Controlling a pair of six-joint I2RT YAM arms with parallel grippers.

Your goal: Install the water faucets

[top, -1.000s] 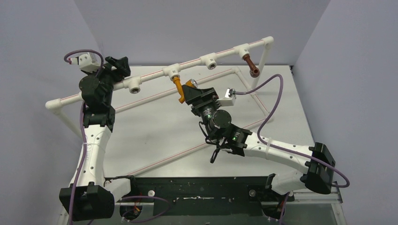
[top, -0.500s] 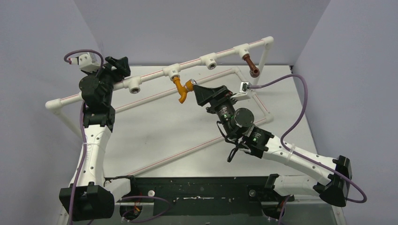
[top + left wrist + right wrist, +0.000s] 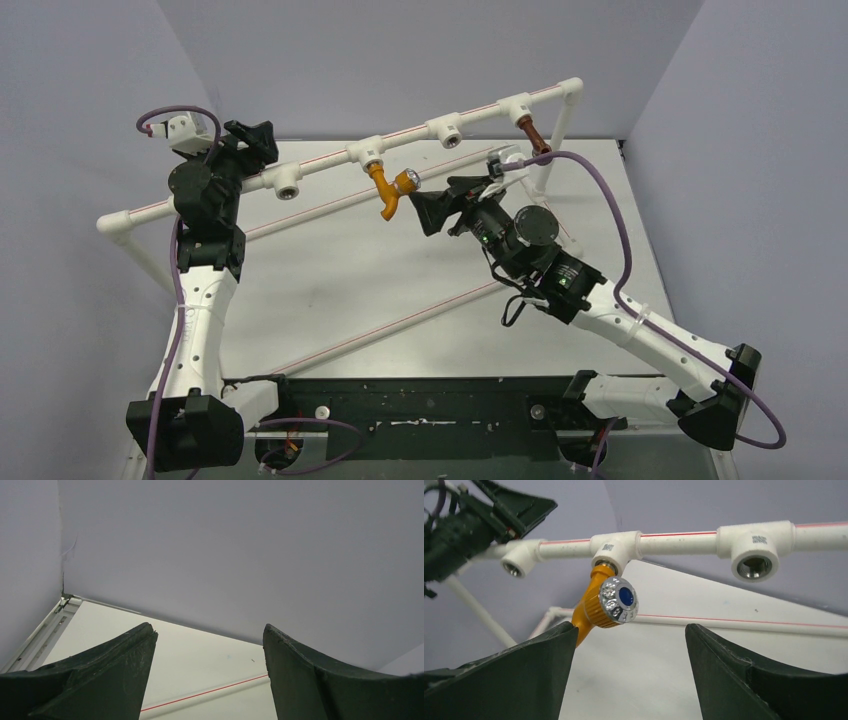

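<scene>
An orange-yellow water faucet (image 3: 384,190) with a round silver end (image 3: 620,600) hangs from a white tee socket (image 3: 616,547) of the pipe frame (image 3: 330,160). My right gripper (image 3: 420,212) is open just right of it, holding nothing. In the right wrist view the faucet (image 3: 594,605) sits above and beyond the left fingertip (image 3: 566,632), clear of the gripper (image 3: 630,627). A reddish-brown faucet (image 3: 534,134) hangs from the tee at the far right, partly hidden by my right wrist's cable. My left gripper (image 3: 260,140) is open beside the rail's left part, empty (image 3: 210,630).
Two tee sockets stand empty: one on the left (image 3: 288,185), one right of the orange faucet (image 3: 447,133). A lower pipe with a red line (image 3: 400,320) crosses the table. Grey walls close in at the back and both sides.
My right gripper has opened, let go of the orange faucet and drawn back to the right, its arm swinging right. The faucet stays in its tee. The left arm has not moved.
</scene>
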